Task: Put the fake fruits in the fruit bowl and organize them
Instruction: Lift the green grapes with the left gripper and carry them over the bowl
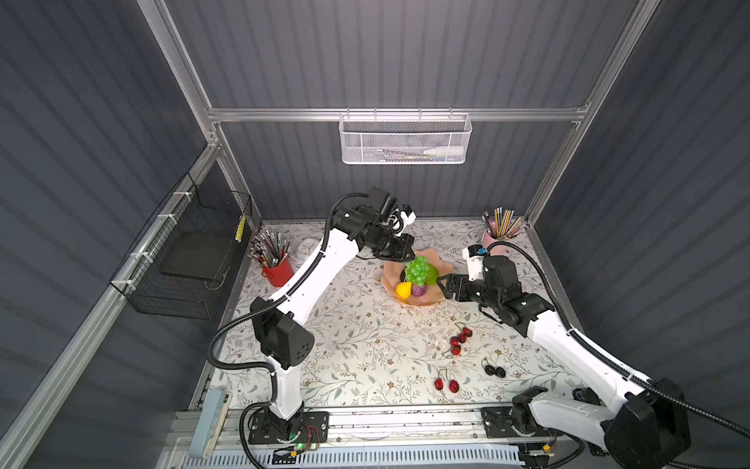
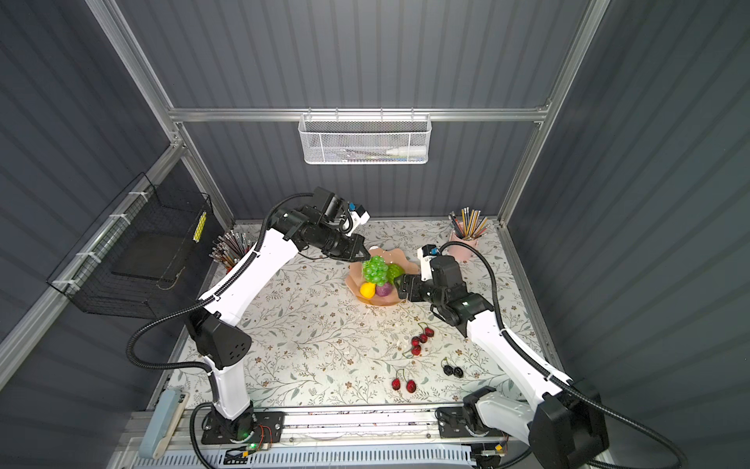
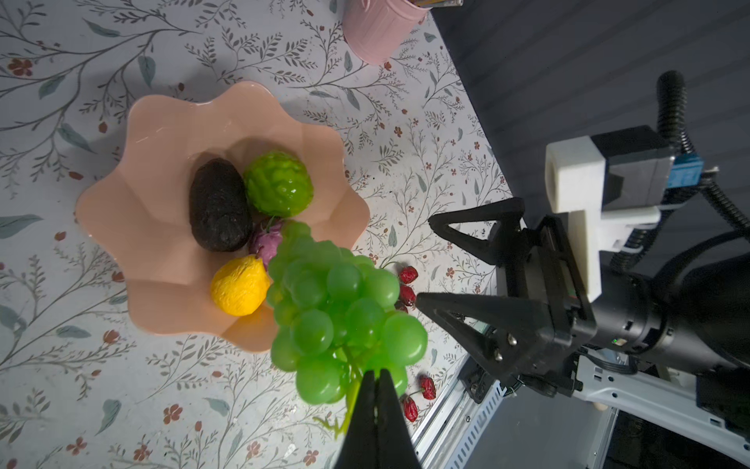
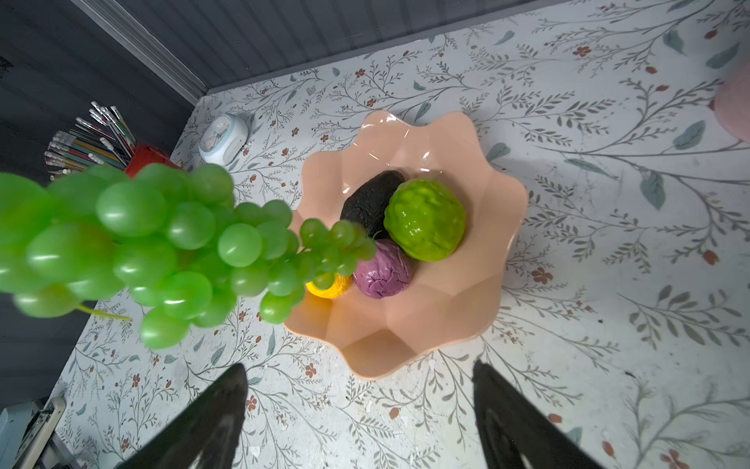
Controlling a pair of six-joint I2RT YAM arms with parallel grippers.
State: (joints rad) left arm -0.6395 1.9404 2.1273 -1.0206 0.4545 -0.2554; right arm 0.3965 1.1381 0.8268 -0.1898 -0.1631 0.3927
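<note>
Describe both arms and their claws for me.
The left arm and right arm have white shells, black joints, black corrugated cable alongside. The left claw and right claw are black with triangular fingers. White camera mount on right wrist.

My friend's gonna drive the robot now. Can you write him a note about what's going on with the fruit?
The left claw is shut on the stem of the grapes, above the bowl.
The right claw is open and empty beside the bowl.
Done: avocado, green ball, purple fruit and lemon lie in the bowl.
To do: set the grapes in.
</note>
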